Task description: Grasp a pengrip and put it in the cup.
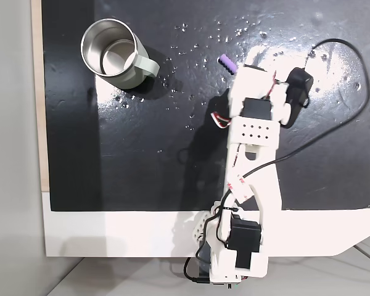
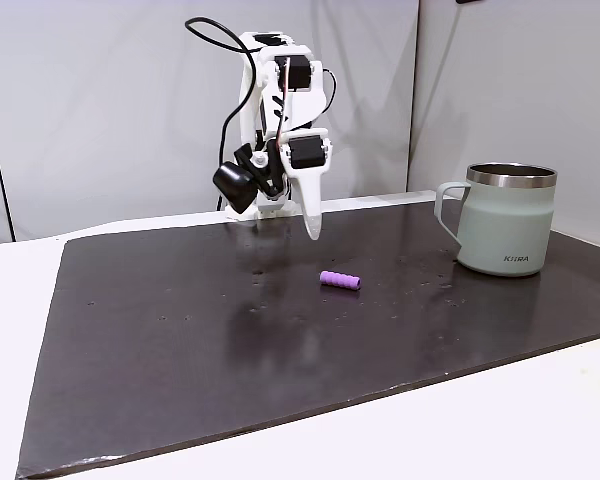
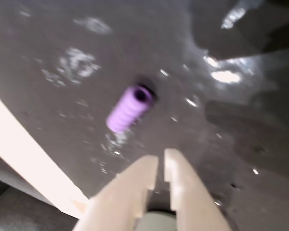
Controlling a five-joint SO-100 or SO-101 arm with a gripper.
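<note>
Robotics test bench, black mat (image 2: pixel 180 340) on white table (image 2: pixel 500 430), plain grey partition walls (image 2: pixel 100 110)

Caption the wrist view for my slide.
Closed gripper hovering above the purple ribbed pengrip lying on the dark mat.

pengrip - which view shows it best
The wrist view: the pengrip is large there, ribbed, its open end visible, just ahead of the end effector. Both fixed views show it as a tiny purple cylinder lying on the black mat.
</note>
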